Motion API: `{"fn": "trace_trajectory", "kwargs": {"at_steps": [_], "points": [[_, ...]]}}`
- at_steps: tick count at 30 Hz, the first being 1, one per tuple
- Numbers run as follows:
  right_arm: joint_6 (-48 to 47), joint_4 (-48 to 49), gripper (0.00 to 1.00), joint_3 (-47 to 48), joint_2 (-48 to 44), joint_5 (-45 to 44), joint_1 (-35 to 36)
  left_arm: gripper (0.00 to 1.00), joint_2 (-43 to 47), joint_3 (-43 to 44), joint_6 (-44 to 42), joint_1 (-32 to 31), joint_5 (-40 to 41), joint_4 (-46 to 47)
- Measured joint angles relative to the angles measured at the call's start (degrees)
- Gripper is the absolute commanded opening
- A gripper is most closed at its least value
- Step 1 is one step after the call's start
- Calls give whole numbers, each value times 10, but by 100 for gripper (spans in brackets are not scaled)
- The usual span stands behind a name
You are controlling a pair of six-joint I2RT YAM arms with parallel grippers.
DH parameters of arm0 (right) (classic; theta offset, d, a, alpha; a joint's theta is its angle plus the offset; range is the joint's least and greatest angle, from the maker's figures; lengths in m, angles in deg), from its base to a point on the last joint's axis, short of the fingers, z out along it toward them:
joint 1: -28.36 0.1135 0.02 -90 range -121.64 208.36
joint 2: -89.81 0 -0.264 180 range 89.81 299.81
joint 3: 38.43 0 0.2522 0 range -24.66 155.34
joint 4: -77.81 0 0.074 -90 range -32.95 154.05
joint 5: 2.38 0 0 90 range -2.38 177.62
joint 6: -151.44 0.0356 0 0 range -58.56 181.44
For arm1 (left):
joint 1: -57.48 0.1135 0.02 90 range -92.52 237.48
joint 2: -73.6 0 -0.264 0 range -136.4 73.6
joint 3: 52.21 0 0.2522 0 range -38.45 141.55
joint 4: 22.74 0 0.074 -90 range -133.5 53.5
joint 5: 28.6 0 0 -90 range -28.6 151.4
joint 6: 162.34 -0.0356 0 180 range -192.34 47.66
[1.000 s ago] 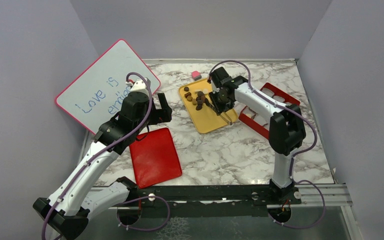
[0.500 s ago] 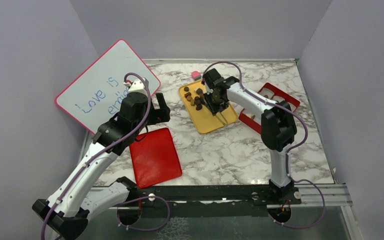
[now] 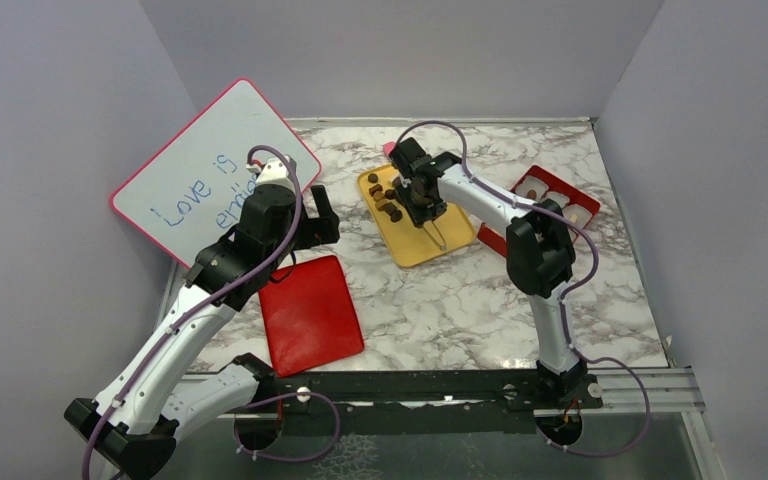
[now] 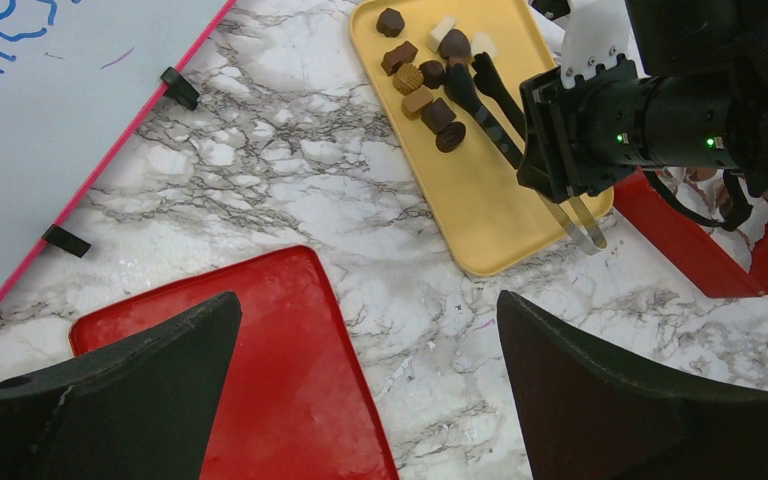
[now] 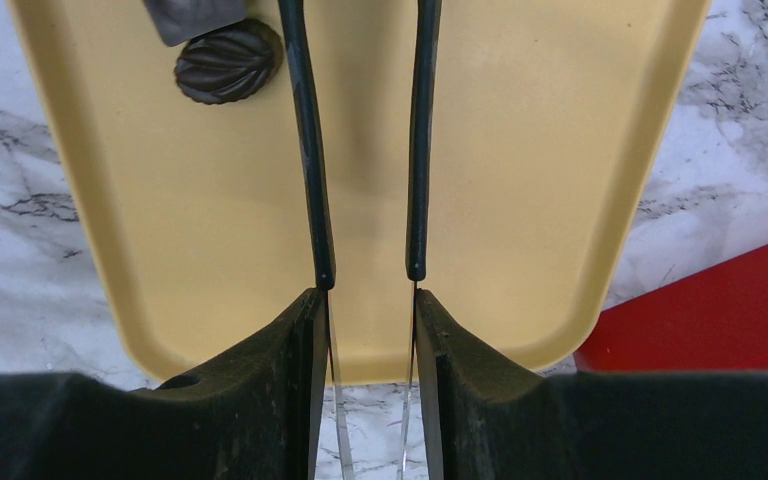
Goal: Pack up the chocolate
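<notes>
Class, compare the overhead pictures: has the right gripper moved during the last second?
Yes. Gripping black-tipped metal tongs, the right gripper shifted left across the yellow plastic tray, toward the chocolate pieces.

Moved the right hand (image 3: 426, 203) leftward over the yellow tray (image 3: 415, 250), from the tray's right half to above its middle, with the tongs (image 3: 441, 234) carried along in the grip and their metal end now over the tray's near right corner. Pulled the right elbow in closer to the tray's right side. Uncovered more of the red box (image 3: 560, 183) right of the tray, with pale pieces showing in its compartments. Hid most of the pink cube (image 3: 388, 148) beyond the tray's far end. Covered a few of the chocolates (image 3: 393, 212) on the tray's far half.
</notes>
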Motion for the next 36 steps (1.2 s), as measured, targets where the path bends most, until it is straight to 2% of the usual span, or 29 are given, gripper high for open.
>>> {"fn": "trace_trajectory", "kwargs": {"at_steps": [5, 10, 16, 27, 36], "points": [[10, -20, 34, 21, 14, -13, 0, 99, -2, 2, -6, 0, 0, -1], [10, -25, 24, 21, 14, -13, 0, 99, -9, 10, -12, 0, 0, -2], [5, -24, 20, 15, 8, 1, 0, 99, -10, 9, -5, 0, 0, -2], [17, -58, 19, -16, -85, 24, 0, 99, -35, -3, 21, 0, 0, -2], [77, -129, 18, -24, -184, 40, 0, 99, -70, -3, 29, 0, -3, 0]]}}
